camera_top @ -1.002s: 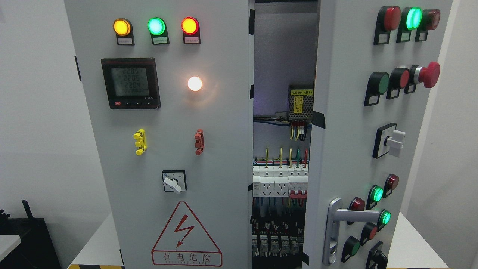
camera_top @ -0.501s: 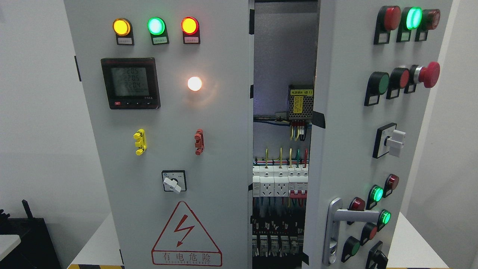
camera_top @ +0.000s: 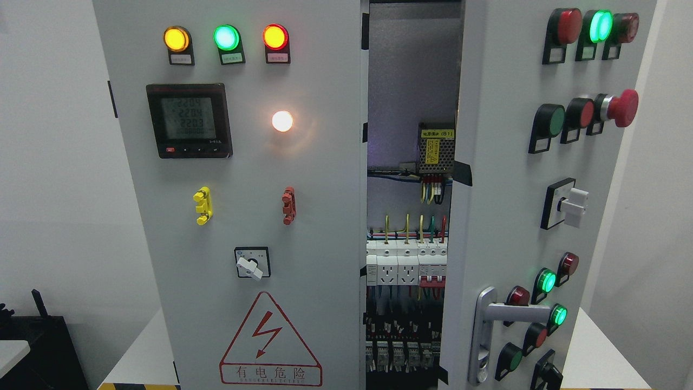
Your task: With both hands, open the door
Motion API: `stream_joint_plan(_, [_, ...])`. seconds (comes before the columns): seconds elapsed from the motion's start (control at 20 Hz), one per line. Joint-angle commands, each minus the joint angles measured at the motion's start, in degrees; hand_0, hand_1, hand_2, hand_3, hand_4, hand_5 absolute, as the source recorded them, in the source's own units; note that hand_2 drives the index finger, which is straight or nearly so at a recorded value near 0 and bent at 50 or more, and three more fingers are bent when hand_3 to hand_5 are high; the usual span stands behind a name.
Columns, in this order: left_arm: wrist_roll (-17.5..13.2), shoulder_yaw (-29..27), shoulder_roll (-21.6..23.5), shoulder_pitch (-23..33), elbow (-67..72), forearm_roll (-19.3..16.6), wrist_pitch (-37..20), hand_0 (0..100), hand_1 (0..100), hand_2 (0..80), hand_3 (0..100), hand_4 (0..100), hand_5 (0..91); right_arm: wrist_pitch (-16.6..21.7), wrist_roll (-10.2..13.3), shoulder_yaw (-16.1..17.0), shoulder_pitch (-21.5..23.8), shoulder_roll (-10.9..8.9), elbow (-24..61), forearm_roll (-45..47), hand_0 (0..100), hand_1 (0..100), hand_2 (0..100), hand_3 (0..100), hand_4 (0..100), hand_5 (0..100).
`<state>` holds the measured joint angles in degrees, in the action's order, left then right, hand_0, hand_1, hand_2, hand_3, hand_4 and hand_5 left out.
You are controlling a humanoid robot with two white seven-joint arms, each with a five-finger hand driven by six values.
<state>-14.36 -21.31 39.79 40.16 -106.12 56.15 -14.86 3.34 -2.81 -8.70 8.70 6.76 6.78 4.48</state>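
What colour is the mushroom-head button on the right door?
Red mushroom-head push button, head view.

View: a single head camera, no second view to share ground with.
Facing: straight at the front of a grey electrical cabinet (camera_top: pixel 243 227), tilted slightly downward.
Nearness: close; the cabinet's top and bottom edges are cut off by the frame.
Right side: the right door (camera_top: pixel 509 206) stands ajar, swung toward the camera, showing the wired interior (camera_top: pixel 406 254).
Margins: white wall at both edges, white table (camera_top: pixel 595 357) at the lower corners.
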Motion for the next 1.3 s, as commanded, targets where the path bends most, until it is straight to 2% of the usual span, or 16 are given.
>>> stream_joint_plan(0.0, [-0.2,-7.3,16.9,0.9,-1.4,10.0,0.0,0,0,0.0,0,4,0.0,0.0,0.0,0.0,0.0,0.01,0.0,0.0,0,0,0,0,0,0])
stream_joint_plan(0.4, [-0.4,-7.4,16.6,0.3,-1.8,11.4,0.0,0,0,0.0,0,4,0.0,0.0,0.0,0.0,0.0,0.01,0.1,0.0,0,0,0,0,0,0])
stream_joint_plan(0.5, [-0.4,-7.2,18.9,-0.5,-2.6,13.9,0.1,0,0,0.0,0,4,0.0,0.0,0.0,0.0,0.0,0.01,0.1,0.0,0,0,0,0,0,0])
stream_joint_plan(0.6, [-0.5,-5.6,20.7,-4.2,-2.9,15.4,0.9,0,0,0.0,0,4,0.0,0.0,0.0,0.0,0.0,0.01,0.0,0.1,0,0,0,0,0,0])
stream_joint_plan(0.75, [-0.7,2.7,23.0,-13.7,-3.1,15.5,4.7,0,0,0.0,0,4,0.0,0.0,0.0,0.0,0.0,0.01,0.0,0.0,0,0,0,0,0,0])
stream_joint_plan(0.9, [-0.8,14.4,26.6,-24.5,-3.0,15.6,5.1,0,0,0.0,0,4,0.0,0.0,0.0,0.0,0.0,0.01,0.1,0.0,0,0,0,0,0,0])
stream_joint_plan(1.0, [-0.8,20.1,27.9,-30.5,-3.1,15.7,5.1,0,0,0.0,0,4,0.0,0.0,0.0,0.0,0.0,0.01,0.0,0.1,0,0,0,0,0,0])
stream_joint_plan(1.15, [-1.2,24.6,28.9,-35.5,-3.7,16.2,5.0,0,0,0.0,0,4,0.0,0.0,0.0,0.0,0.0,0.01,0.1,0.0,0,0,0,0,0,0])
stream_joint_plan(1.25, [-3.2,25.8,28.9,-37.1,-4.6,16.6,5.0,0,0,0.0,0,4,0.0,0.0,0.0,0.0,0.0,0.01,0.1,0.0,0,0,0,0,0,0])
